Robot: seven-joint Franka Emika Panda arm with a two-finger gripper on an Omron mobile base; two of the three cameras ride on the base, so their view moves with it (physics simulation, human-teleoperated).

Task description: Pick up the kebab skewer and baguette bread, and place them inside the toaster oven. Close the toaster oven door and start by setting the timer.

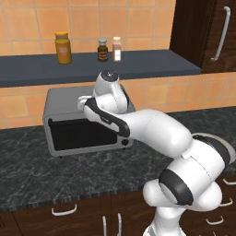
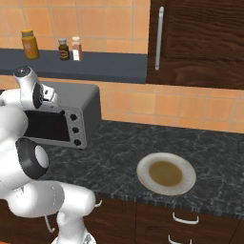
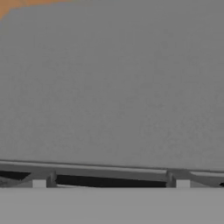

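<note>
Boxy grey metal toaster oven (image 1: 64, 99), taken as landmark: stands on the dark marbled countertop (image 1: 41, 173) against the orange tiled wall, below the long dark grey shelf (image 1: 138, 62). Toaster oven door (image 1: 83, 134), grey-framed panel with dark glass window: upright and closed against the oven front. Round black knobs (image 2: 74, 129): in a column down the oven's right side, seen in the right base view. On the shelf above the oven, left to right: squat amber jar with yellow lid (image 1: 63, 47); small dark brown bottle with pale cap (image 1: 103, 50); slim bottle with reddish contents and white label (image 1: 117, 49). White robot arm with dark joints: reaches over the oven's top right part, hand close above its flat grey top. Gripper: fingers hidden by the wrist in both base views; jaws stand wide apart with nothing seen between them. Round cream plate with brownish centre (image 2: 166, 173): on the countertop well to the oven's right.
</note>
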